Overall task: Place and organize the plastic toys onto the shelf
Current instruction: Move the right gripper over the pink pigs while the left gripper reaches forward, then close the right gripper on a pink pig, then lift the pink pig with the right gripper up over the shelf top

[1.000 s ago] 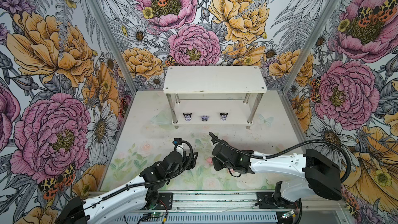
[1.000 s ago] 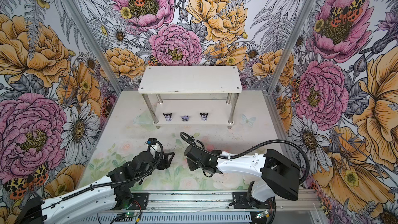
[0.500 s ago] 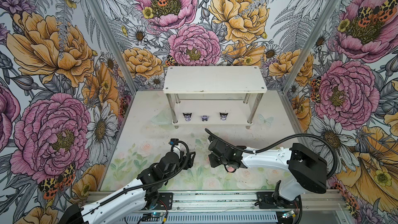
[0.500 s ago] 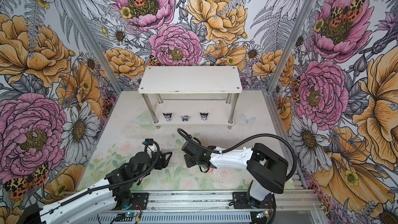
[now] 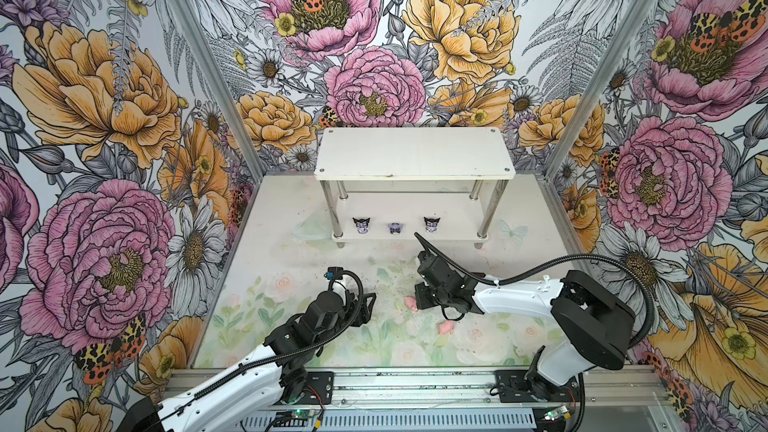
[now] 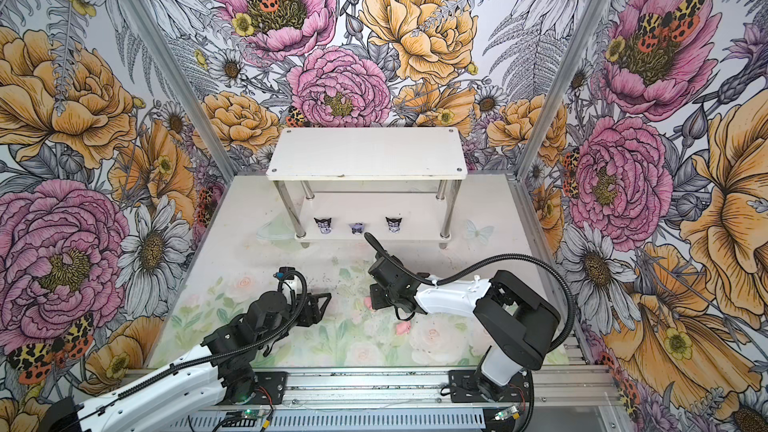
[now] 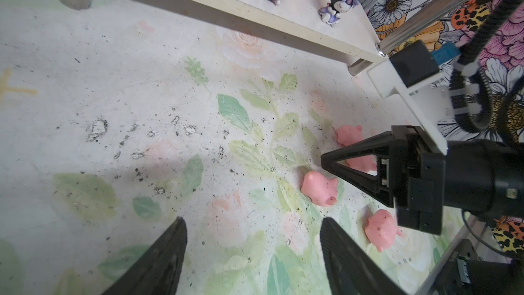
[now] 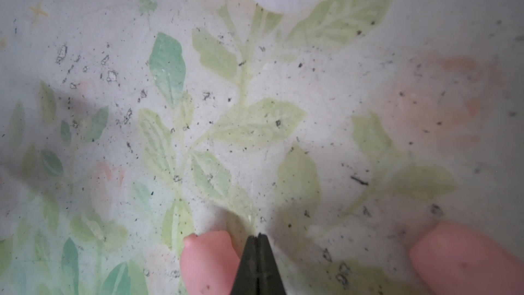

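At lower right of the left wrist view, the right tool (image 7: 323,163), pinched shut and empty, half hides one of three pink pigs (image 7: 320,188). The left tool (image 7: 252,222), cut off by the bottom edge, gapes wide over the speckled, faded floral surface (image 7: 113,95). Mid-frame in both top views, three black-and-lavender figures (image 5: 395,227) stand on the lower tier of the shelf (image 5: 415,151). Flowered walls (image 5: 104,118) surround it all.
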Motion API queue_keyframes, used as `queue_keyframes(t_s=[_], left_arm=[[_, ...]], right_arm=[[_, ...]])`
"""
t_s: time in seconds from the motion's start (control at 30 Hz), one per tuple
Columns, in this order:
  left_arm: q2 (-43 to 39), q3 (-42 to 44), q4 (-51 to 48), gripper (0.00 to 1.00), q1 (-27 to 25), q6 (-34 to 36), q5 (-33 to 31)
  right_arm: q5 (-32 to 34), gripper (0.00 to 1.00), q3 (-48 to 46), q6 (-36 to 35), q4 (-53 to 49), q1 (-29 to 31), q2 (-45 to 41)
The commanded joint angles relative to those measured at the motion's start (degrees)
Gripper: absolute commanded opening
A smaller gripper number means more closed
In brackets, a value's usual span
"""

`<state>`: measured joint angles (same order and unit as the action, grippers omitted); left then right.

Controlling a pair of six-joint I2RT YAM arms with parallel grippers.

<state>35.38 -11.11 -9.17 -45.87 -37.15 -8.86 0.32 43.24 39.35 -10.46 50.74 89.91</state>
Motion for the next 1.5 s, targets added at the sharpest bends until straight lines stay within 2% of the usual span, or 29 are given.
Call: queue_keyframes(t_s=[0.0, 0.1, 0.17, 0.2, 0.33, 0.47, 0.57, 0.73, 0.83, 0.97, 1.13, 1.33, 1.47], left_arm=[[0.0, 0.4, 0.6, 0.76, 0.5, 0.6, 0.9], [0.1, 0.6, 1.2, 0.76, 0.6, 0.6, 1.0], [0.4, 0.7, 2.0, 0.77, 0.8, 0.9, 0.8], [0.7, 0.6, 2.1, 0.77, 1.1, 1.1, 0.8], [2.0, -0.1, 2.5, 0.78, 1.8, 1.5, 1.8], [2.8, -0.3, 2.8, 0.79, 1.9, 1.6, 2.2], [2.7, -0.1, 2.8, 0.79, 1.9, 1.3, 2.4], [1.7, 0.0, 2.5, 0.80, 2.1, 1.2, 2.3], [0.9, 0.2, 2.3, 0.80, 2.2, 1.4, 2.2], [0.1, 0.0, 1.3, 0.80, 2.6, 1.5, 2.5], [-0.2, 0.1, 1.2, 0.80, 3.1, 2.0, 2.9], [-0.1, 0.0, 1.9, 0.80, 4.0, 3.0, 3.6], [0.5, -0.6, 1.9, 0.80, 5.1, 4.4, 3.9]], right_arm=[[2.5, 0.03, -1.4, -0.8, -1.0, -0.1, -5.4], [2.2, 0.17, -3.3, -2.4, -1.2, 0.6, -9.6], [1.0, 0.33, -3.6, -6.1, -1.1, 1.9, -10.7], [0.8, 0.45, -3.5, -7.6, -1.3, 3.0, -10.7], [1.9, 0.66, -3.3, -9.4, -1.6, 6.0, -8.9], [3.8, 0.72, -2.5, -9.6, -1.6, 7.1, -5.1], [4.6, 0.72, -1.4, -9.5, -1.4, 7.5, -2.2], [6.1, 0.65, 1.5, -9.6, -1.1, 7.5, 2.4], [6.3, 0.56, 2.3, -9.6, 0.2, 7.6, 3.9], [6.2, 0.38, 2.8, -7.9, 0.4, 7.6, 4.3], [7.7, 0.28, 1.5, -4.3, -0.6, 7.6, 2.4], [10.2, 0.22, 4.2, 1.3, -13.5, 6.7, -6.5], [12.5, 0.20, 11.9, 0.7, -30.1, 4.5, -16.2]])
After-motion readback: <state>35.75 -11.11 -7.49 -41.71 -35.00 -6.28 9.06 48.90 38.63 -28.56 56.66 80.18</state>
